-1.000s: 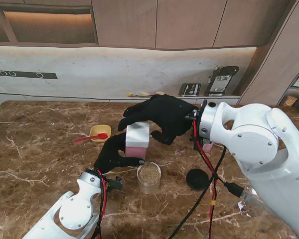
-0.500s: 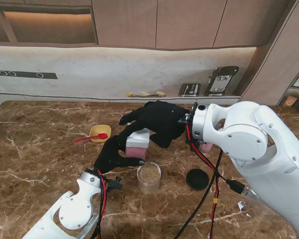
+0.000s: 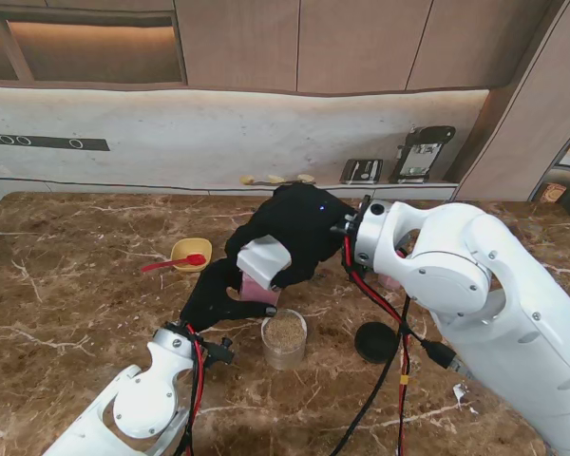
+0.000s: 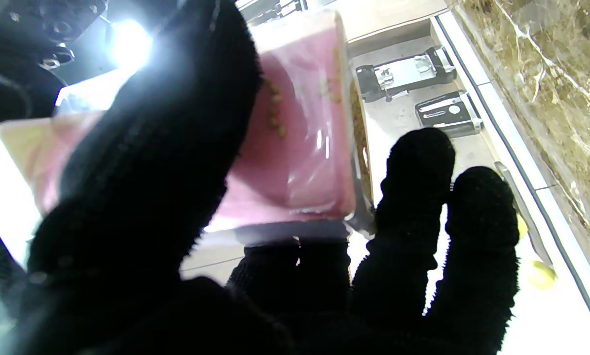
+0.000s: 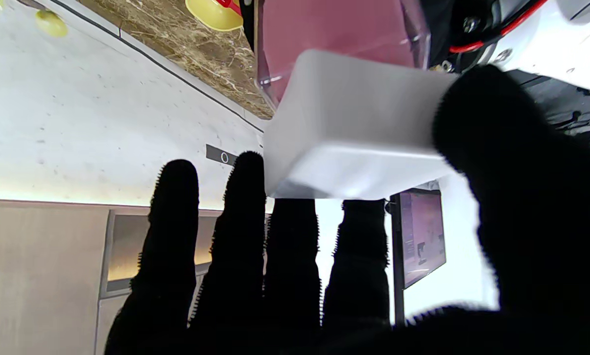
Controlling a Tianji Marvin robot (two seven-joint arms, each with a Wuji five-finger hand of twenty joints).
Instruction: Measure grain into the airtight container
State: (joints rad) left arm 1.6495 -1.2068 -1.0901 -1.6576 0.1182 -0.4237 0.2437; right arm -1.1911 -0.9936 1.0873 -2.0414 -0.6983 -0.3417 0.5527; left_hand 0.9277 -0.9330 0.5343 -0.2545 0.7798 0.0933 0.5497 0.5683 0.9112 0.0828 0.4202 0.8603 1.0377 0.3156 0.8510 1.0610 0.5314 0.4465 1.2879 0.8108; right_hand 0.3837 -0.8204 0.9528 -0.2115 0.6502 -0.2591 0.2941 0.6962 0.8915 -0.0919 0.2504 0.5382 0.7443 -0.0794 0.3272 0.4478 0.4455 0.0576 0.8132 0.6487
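The left hand (image 3: 214, 296) clasps the pink container and the right hand (image 3: 299, 228) its tilted white lid above the grain jar (image 3: 284, 337).

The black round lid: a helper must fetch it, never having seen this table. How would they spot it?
On the brown marble table, look just right of the clear grain-filled jar standing nearest me. The black round lid lies flat there, beside the right arm's cables. It is the only flat black disc; the yellow bowl sits far left.
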